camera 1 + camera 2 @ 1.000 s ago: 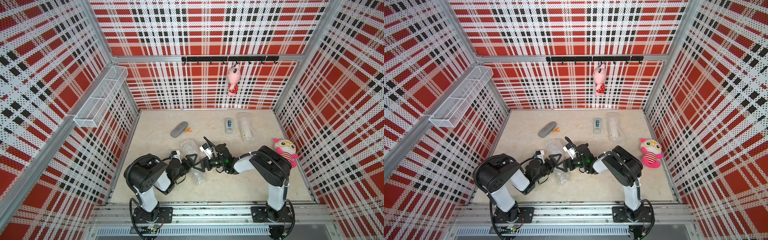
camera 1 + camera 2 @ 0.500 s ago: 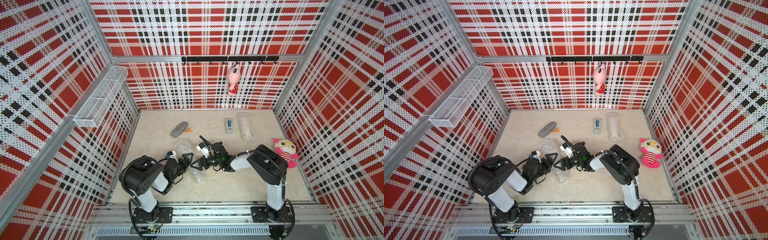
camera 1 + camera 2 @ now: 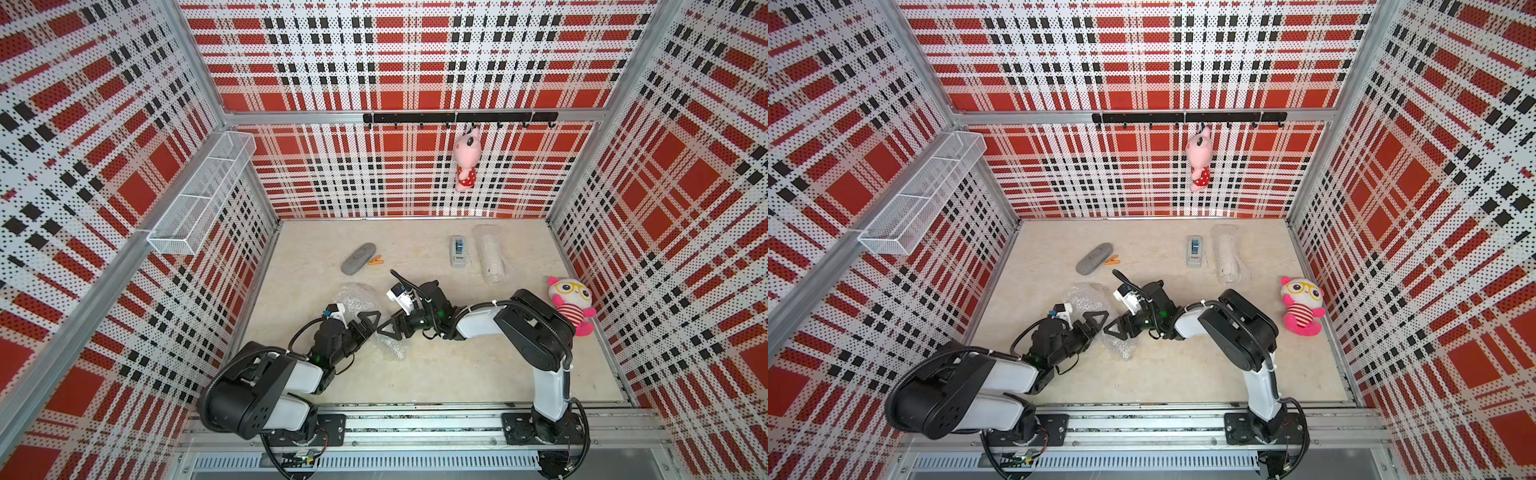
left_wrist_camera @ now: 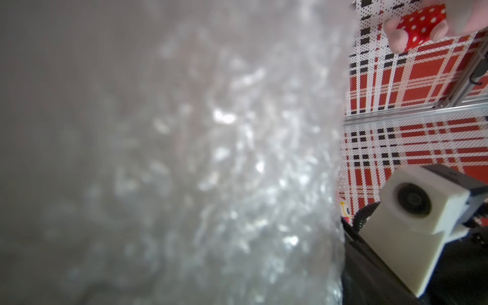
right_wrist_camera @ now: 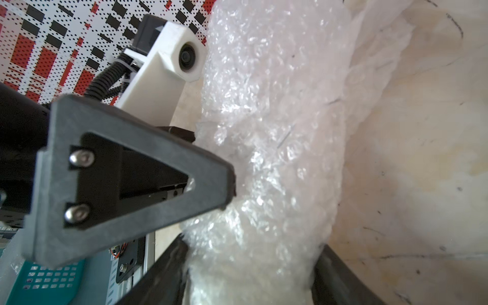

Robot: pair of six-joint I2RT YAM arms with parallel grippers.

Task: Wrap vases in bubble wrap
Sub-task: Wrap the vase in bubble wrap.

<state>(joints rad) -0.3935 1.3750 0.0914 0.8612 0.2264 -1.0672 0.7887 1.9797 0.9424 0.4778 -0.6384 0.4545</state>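
Observation:
A crumpled bundle of bubble wrap lies left of the floor's middle, and no vase shows through it. My right gripper comes at it from the right. In the right wrist view the bubble wrap fills the gap of the right gripper, pressing on both fingers. My left gripper stands open at the bundle's left side, one fingertip touching the wrap. Bubble wrap blocks most of the left wrist view. A second wrapped roll lies at the back right.
A grey oblong case and an orange clip lie at the back left. A tape dispenser sits beside the back roll. A plush toy rests by the right wall, another hangs from the hook rail. A wire basket hangs on the left wall.
Both grippers and the near bundle have shifted left. The left jaws have opened wide and let go of the wrap. The right jaws have narrowed onto the bundle.

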